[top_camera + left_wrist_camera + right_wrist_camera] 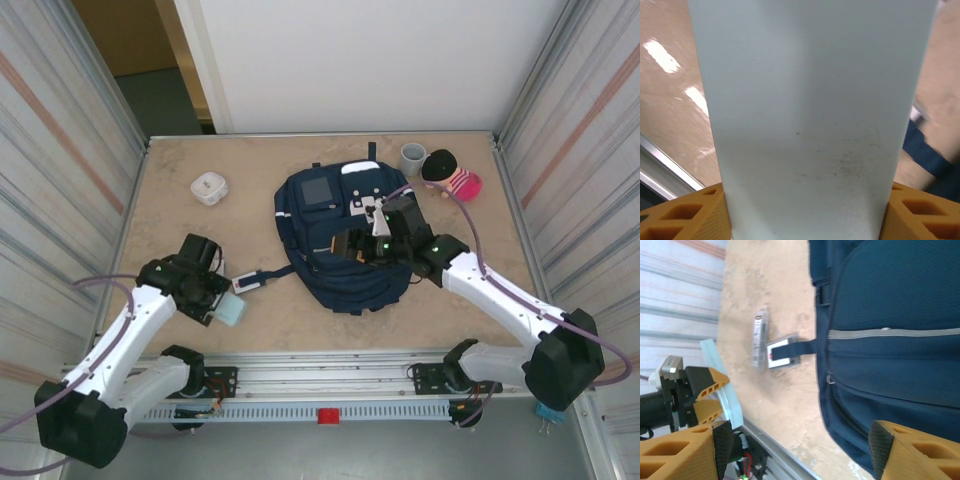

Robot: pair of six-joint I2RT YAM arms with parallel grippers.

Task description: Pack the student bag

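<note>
- Backpack (325, 265) of navy blue fabric, large, lies flat in the middle of the tan table (180, 230) in the top view. The right gripper (362, 245) hovers over the backpack's middle, and the left gripper (222, 303) sits off its left side.
- Left wrist view: orange fingers (680, 217) pinch a pale blue flat slab (810, 120), with a dark blue backpack strap (930, 155) to its right.
- Right wrist view: the right jaws stand spread wide above the backpack's front. Left of the backpack, the left gripper clamps the slab.
</note>
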